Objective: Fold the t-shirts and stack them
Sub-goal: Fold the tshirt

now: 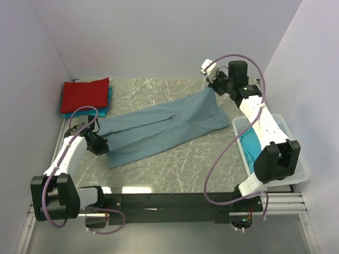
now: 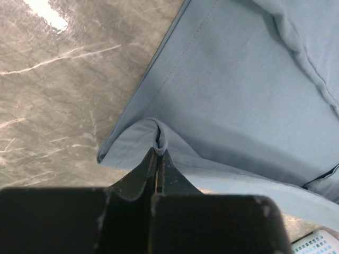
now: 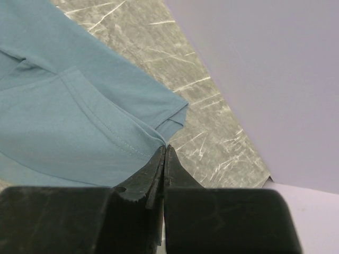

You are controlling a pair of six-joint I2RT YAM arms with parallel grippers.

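Pale lilac walls close in your grey, white-veined marble table (image 1: 159, 174). In its far left corner you have a red t-shirt (image 1: 85, 94) folded into a neat rectangle. It lies on a folded turquoise t-shirt (image 1: 79, 113), of which only a thin edge shows beneath.

Just nearer, your left claw (image 1: 99, 144) is clenched on the near-left corner of the slate-blue t-shirt (image 1: 164, 127). Your left wrist view shows a small pucker of stitched hem pinched between the black tips. This shirt lies stretched on the diagonal across the middle of the table, soft and matte, with one long crease down it.

At its far right end, your right claw (image 1: 213, 87) is clamped on another hem corner.

At the right edge sits a white perforated basket (image 1: 296, 177) holding bunched turquoise fabric (image 1: 253, 145), partly hidden by your right arm.
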